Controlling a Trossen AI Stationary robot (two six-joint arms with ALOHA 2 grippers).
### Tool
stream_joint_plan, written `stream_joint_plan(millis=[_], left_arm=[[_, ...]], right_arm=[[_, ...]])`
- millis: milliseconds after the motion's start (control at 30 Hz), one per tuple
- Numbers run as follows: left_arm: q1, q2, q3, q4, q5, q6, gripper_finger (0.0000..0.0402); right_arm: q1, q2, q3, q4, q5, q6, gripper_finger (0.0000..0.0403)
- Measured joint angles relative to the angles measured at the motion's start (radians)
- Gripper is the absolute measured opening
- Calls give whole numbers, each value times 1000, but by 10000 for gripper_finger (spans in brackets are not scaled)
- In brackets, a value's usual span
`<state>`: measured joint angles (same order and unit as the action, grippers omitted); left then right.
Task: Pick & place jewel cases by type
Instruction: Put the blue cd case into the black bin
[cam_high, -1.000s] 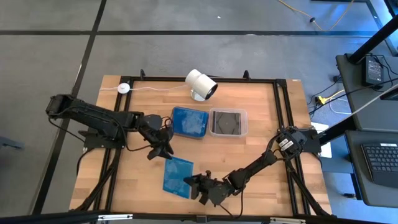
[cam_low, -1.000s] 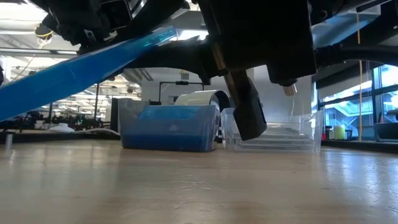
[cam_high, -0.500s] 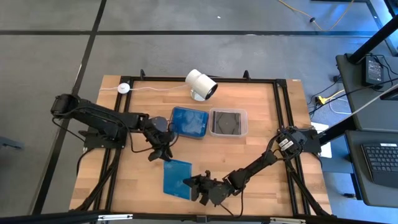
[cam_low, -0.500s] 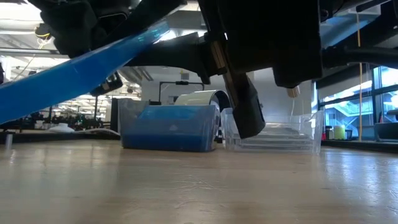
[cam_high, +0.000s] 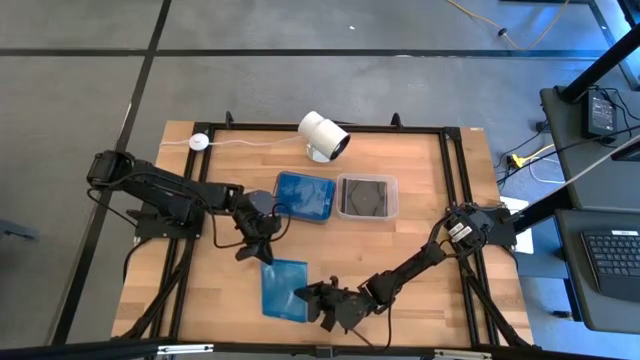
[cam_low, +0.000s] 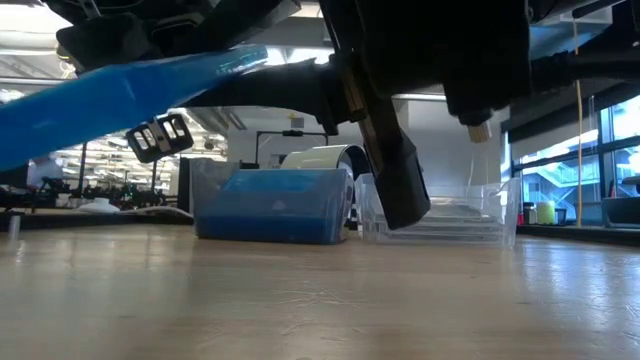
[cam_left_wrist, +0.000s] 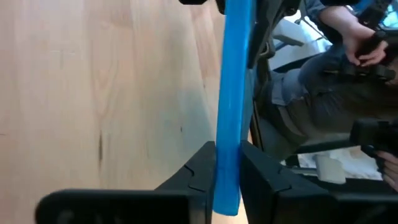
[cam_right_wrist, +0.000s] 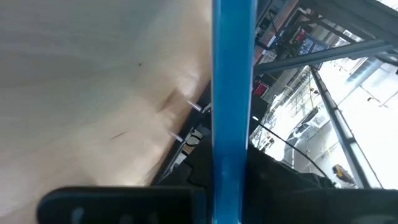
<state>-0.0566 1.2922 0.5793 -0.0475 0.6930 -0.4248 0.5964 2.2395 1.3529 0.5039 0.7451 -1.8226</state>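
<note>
A translucent blue jewel case (cam_high: 284, 289) hangs tilted above the near middle of the table and crosses the low view as a slanted blue band (cam_low: 120, 98). My right gripper (cam_high: 309, 297) is shut on its right edge. My left gripper (cam_high: 262, 251) is shut on its far edge. At the back stand two tubs. One tub (cam_high: 305, 196) holds blue cases, and the other, a clear tub (cam_high: 366, 196), holds a dark case. My left gripper pinches the blue case at its far edge (cam_left_wrist: 227, 163), one finger on each flat face. The fingers come slanting from the table's far left. The case is clear of the table. My right gripper pinches the case's right edge (cam_right_wrist: 231, 163) between its two fingers, one on each flat face. It comes nearly level from the table's right. The case is lifted clear and tilted.
A white cylindrical camera (cam_high: 324, 135) stands at the far edge behind the tubs, with a small white puck (cam_high: 200, 142) and cord to its left. A black frame (cam_high: 455, 180) runs around the table. Bare wood lies left and right of the case.
My left gripper has gone toward the table's near edge to the case's far edge and has taken hold of it. The blue case, still held by my right gripper, has turned a little and now lies flatter than a second ago.
</note>
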Motion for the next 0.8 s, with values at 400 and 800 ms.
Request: stream_joint_plan(millis=[400,800], left_arm=[[1,0,0,0,41,19,55],[2,0,0,2,38,17,58]], right_arm=[[-1,-1,0,-1,-1,180,103],[9,-1,0,-81,156,632,176]])
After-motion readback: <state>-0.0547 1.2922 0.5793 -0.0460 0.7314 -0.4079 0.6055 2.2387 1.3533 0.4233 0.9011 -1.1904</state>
